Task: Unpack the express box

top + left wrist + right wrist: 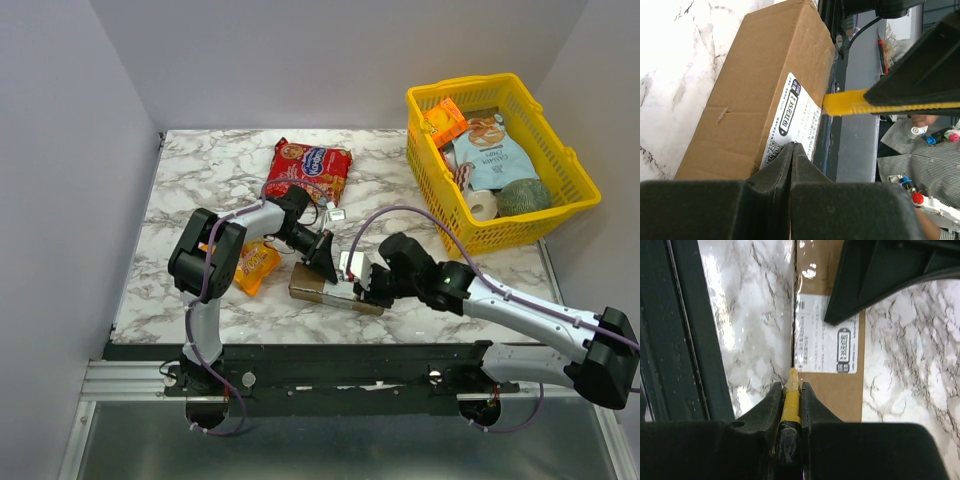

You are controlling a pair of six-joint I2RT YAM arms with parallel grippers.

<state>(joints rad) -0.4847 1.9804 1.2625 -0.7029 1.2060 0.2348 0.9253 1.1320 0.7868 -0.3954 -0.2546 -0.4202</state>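
The express box, a brown carton with a white label, lies near the table's front edge between the arms. My left gripper is shut and empty, its tips resting on the box's top at the label; it shows in the left wrist view. My right gripper is shut on a yellow box cutter. The cutter's tip sits at the box's long edge beside the label. The cutter also shows in the left wrist view, touching the box.
A yellow basket holding snacks and a roll stands at the back right. A red snack bag lies at the back middle. An orange packet lies left of the box.
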